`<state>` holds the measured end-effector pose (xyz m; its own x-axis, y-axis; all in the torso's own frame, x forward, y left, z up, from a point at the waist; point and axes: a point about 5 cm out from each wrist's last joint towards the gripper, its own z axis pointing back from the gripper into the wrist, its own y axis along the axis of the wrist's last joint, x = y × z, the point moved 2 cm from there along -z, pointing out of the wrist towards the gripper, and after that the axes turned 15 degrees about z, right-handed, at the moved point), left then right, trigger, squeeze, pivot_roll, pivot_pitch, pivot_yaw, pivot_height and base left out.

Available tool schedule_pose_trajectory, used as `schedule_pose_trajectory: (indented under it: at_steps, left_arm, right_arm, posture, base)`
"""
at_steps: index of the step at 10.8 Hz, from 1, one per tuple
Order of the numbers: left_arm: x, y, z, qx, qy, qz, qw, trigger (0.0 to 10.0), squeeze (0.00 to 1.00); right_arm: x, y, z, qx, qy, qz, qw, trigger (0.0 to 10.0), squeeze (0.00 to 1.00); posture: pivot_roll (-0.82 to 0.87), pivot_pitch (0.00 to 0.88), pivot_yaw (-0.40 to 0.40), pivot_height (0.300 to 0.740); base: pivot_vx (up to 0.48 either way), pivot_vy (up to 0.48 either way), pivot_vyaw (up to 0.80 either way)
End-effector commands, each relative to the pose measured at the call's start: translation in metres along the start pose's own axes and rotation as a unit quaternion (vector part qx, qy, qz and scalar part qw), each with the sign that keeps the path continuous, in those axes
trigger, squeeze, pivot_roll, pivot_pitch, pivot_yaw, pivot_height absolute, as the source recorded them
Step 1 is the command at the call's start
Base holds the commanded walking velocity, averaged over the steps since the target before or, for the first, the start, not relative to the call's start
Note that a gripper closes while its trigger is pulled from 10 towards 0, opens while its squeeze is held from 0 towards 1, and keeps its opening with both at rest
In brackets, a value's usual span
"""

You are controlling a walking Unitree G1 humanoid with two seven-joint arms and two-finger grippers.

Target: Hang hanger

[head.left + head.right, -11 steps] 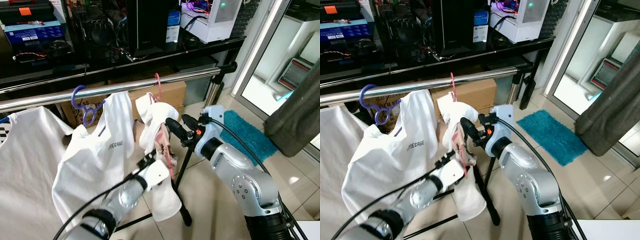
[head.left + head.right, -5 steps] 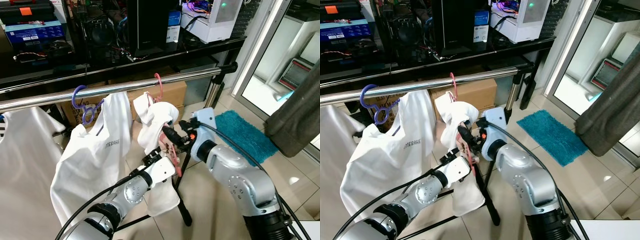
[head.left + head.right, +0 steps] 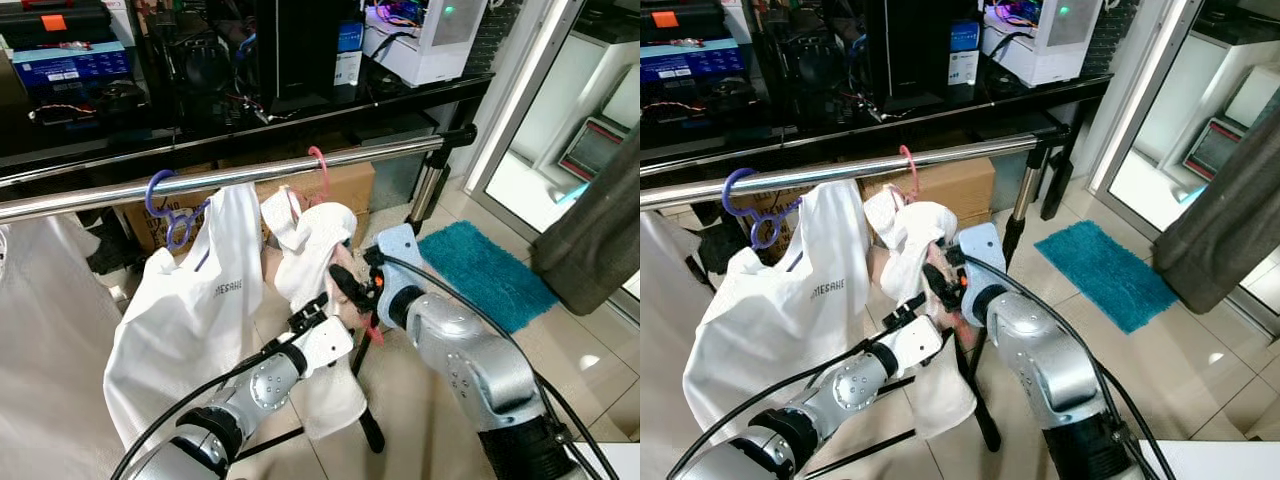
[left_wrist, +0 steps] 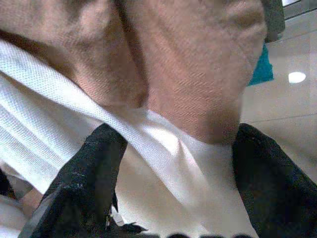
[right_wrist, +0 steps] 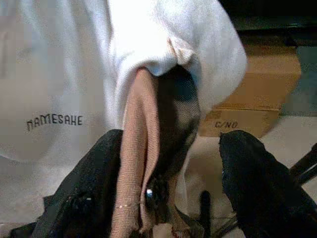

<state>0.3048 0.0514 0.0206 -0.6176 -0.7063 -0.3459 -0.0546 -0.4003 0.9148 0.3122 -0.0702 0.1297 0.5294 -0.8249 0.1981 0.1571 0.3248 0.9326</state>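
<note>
Jaws are spread wide on both sides as far as we see: our left gripper [image 3: 312,318] sits against the bunched white garment [image 3: 315,240], our right gripper [image 3: 350,288] just right of it. The pink hanger [image 3: 318,165] hooks over the rail [image 3: 250,173], right of the purple hanger [image 3: 165,205].
</note>
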Motion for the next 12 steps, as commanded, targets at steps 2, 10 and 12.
schedule_pose_trajectory:
  at_steps: [2,10,12]
  left_arm:
    - [0.006,0.002,-0.001,0.009,-0.004,0.002,1.0,10.0,0.0]
    - [-0.002,-0.005,0.008,0.01,0.045,0.041,0.998,10.0,0.0]
    - [-0.003,-0.005,0.01,0.019,0.048,0.057,0.997,10.0,0.62]
  right_arm:
    - [0.005,0.001,-0.003,0.002,-0.023,0.004,1.0,0.0,0.0]
    - [0.02,-0.001,-0.004,0.025,-0.065,0.013,0.997,0.0,0.0]
    - [0.022,-0.003,-0.002,0.027,-0.072,0.013,0.997,0.0,0.0]
  posture:
    - [0.11,0.043,-0.032,0.74]
    - [0.12,0.046,-0.036,0.74]
    - [0.12,0.048,-0.036,0.74]
  base:
    - [0.0,0.0,0.0]
    - [0.0,0.0,0.0]
    - [0.0,0.0,0.0]
